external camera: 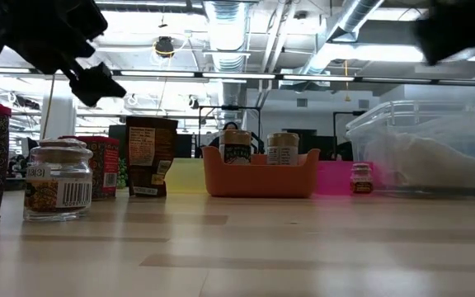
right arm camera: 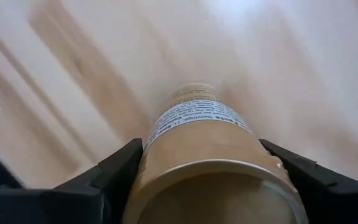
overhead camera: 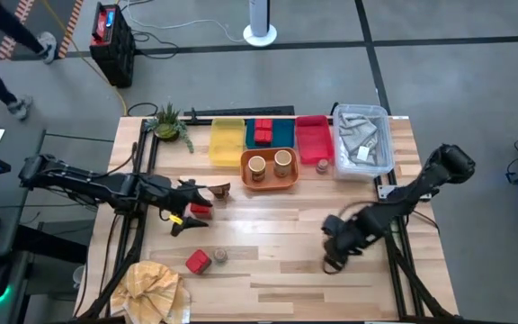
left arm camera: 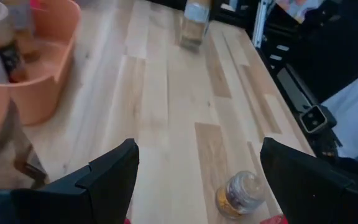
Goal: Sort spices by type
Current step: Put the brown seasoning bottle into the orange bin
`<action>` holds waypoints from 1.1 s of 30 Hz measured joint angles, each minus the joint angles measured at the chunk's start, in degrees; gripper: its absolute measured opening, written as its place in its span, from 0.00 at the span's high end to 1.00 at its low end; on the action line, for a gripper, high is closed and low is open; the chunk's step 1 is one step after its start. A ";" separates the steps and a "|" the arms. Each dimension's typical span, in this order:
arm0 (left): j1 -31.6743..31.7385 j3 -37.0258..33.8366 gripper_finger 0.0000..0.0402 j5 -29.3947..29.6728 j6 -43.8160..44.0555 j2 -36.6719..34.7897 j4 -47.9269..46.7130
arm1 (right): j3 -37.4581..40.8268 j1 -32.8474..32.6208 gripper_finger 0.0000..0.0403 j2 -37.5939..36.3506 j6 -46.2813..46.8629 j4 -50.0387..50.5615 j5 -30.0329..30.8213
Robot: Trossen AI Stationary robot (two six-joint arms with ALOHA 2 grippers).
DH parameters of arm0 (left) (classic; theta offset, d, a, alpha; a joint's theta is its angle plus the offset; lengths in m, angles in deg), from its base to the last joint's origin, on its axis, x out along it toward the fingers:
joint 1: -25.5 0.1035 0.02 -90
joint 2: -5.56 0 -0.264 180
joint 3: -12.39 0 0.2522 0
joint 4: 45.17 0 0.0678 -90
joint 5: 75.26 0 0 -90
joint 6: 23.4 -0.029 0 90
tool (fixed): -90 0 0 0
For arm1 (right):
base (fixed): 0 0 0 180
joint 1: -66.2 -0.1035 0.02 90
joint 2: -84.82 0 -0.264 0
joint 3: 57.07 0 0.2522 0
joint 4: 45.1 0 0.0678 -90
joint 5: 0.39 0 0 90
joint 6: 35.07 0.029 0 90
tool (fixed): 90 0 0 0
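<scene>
My right gripper (overhead camera: 334, 243) hangs over the table's near right part, shut on a tan round jar (right arm camera: 197, 124), which the gripper hides in the high view. My left gripper (left arm camera: 197, 180) is open at the table's left, above a red tin (overhead camera: 201, 210) and beside a dark brown piece (overhead camera: 220, 189). Nothing is between its fingers. A small glass jar (left arm camera: 241, 194) stands on the wood ahead of it, next to another red tin (overhead camera: 197, 261). Two tan jars (overhead camera: 270, 165) stand in the orange tray (overhead camera: 268, 183), and red tins (overhead camera: 263, 132) in the blue tray. My right gripper pinches the tan jar's round wall near its top end (right arm camera: 160, 140), one finger (right arm camera: 114, 171) on each side. The fingers come from above and point steeply down, along the jar. The jar hangs upright below them. Whether its base rests on the table I cannot tell.
Along the far edge stand a yellow tray (overhead camera: 227, 141), a pink tray (overhead camera: 313, 137) with a tiny shaker (overhead camera: 322, 166) beside it, and a clear bin (overhead camera: 364, 139) of cloth. There is a plant (overhead camera: 169, 121) at far left and a tan cloth (overhead camera: 156, 286) at near left. Bare wood lies mid-table.
</scene>
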 joint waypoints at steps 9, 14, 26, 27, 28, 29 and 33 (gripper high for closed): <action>0.02 0.00 0.20 5.18 -2.02 -2.76 -2.41 | -17.44 17.98 0.25 14.90 -39.21 0.39 1.09; 0.02 0.00 0.20 6.05 -2.10 -4.86 -4.05 | -32.20 24.28 0.25 23.55 -55.98 10.91 6.60; 0.02 3.90 0.20 8.45 -1.58 -6.39 -13.89 | -50.72 33.75 0.25 32.82 -79.77 16.62 12.28; 0.02 4.87 0.20 8.97 -2.14 -6.40 -15.28 | -50.62 34.79 0.25 32.95 -80.16 17.11 12.39; 0.02 5.66 0.20 9.51 -2.71 -6.40 -16.65 | -50.61 35.76 0.25 32.96 -80.31 17.24 12.47; 0.02 6.33 0.20 9.80 -3.28 -6.40 -17.78 | -50.59 36.73 0.25 32.95 -80.44 16.84 12.53; 0.02 8.16 0.20 11.61 -4.80 -6.38 -20.25 | -50.65 39.41 0.25 32.74 -81.76 13.85 12.88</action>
